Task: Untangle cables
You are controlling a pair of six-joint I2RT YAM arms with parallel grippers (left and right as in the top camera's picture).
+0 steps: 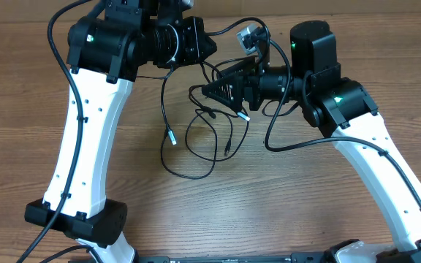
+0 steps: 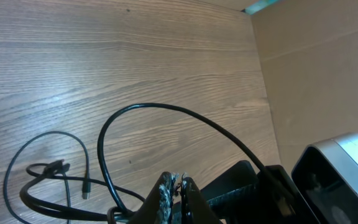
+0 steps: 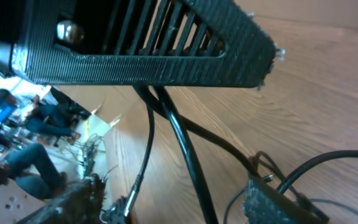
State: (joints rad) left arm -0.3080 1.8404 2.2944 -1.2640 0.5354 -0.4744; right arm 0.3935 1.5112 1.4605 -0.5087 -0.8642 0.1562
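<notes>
Black, thin, flexible cables (image 1: pixel 163 109) with small plug ends hang and trail in one loose knot over the middle of the brown wood-grain table (image 1: pixel 305 197), between your two arms. One strand drops from under the left arm to a loop on the wood. The other strands cross just below the right gripper (image 1: pixel 205 92).

Your left gripper (image 2: pixel 178 186) has its jaws pressed almost together, with only a sliver between the worn tips. From its wrist view you cannot tell whether a cord is pinched there, though the overhead view shows one strand rising towards it.

Your right gripper's jaws stand wide apart. Its wrist view shows cords (image 3: pixel 185 155) running through the gap with nothing clamped.

You look to be mid-separation, with the bundle partly lifted and the loops not yet pulled free of each other. Next, pick a single strand inside the right jaws and close on it alone. Then draw the two arms apart slowly, watching the plug ends (image 2: pixel 56 166) so they don't snag in a loop and tighten the knot.
</notes>
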